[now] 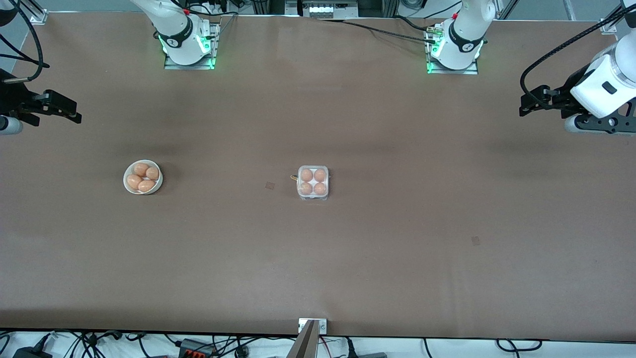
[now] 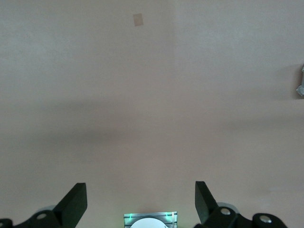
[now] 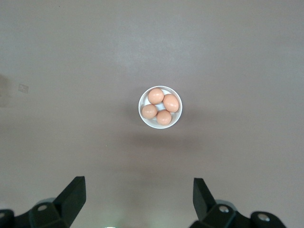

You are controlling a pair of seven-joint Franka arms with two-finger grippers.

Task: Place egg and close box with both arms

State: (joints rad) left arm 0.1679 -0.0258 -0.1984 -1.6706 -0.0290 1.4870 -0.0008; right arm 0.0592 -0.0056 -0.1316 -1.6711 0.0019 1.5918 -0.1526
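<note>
The box (image 1: 313, 198), a small clear-plastic carton, sits at the table's middle with several orange-brown eggs (image 1: 307, 175) in its cells. Its clear lid seems to lie down over them. Only a sliver of the box (image 2: 301, 81) shows in the left wrist view. My left gripper (image 1: 522, 104) (image 2: 141, 190) hangs open and empty over the left arm's end of the table. My right gripper (image 1: 77, 113) (image 3: 139, 185) hangs open and empty over the right arm's end. Both arms are well away from the box.
A round white bowl (image 1: 126, 185) (image 3: 142, 118) holding several more eggs (image 1: 141, 169) (image 3: 155, 96) stands toward the right arm's end, level with the box. Two small patches (image 1: 270, 186) (image 1: 475, 240) mark the brown tabletop. A metal bracket (image 1: 312, 325) sits at the table's near edge.
</note>
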